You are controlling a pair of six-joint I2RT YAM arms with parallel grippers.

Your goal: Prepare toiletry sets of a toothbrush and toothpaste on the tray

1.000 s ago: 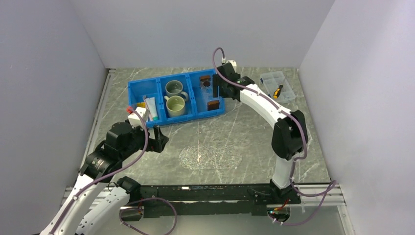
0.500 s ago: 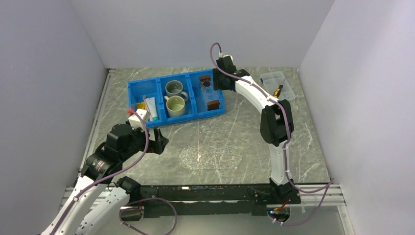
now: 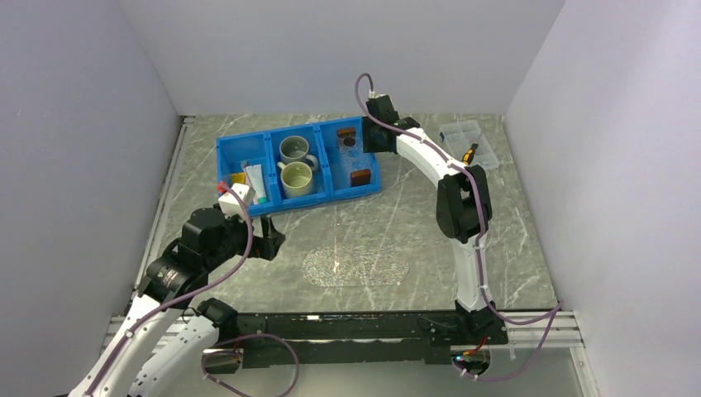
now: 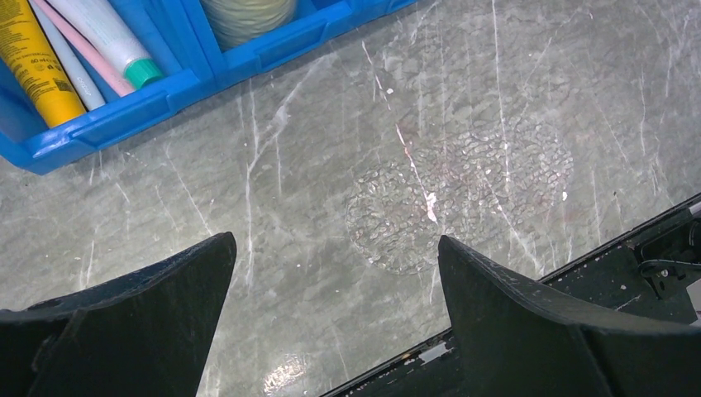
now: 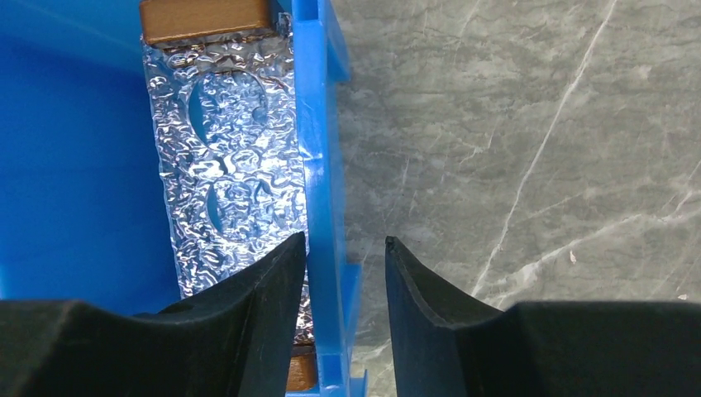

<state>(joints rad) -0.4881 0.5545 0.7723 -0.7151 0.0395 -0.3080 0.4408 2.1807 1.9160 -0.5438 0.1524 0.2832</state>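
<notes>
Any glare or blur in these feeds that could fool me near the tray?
Top external: even light, sharp, a faint glint on the central textured patch. Left wrist: the same patch shows a white streak; left gripper fingers are flat black. Right wrist: the tray sparkles with crinkled highlights, so its surface is hard to read; right gripper fingers dark, slightly soft.

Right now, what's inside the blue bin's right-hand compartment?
The clear tray with brown block handles. The right gripper, straddling the blue bin wall, covers part of one end.
</notes>
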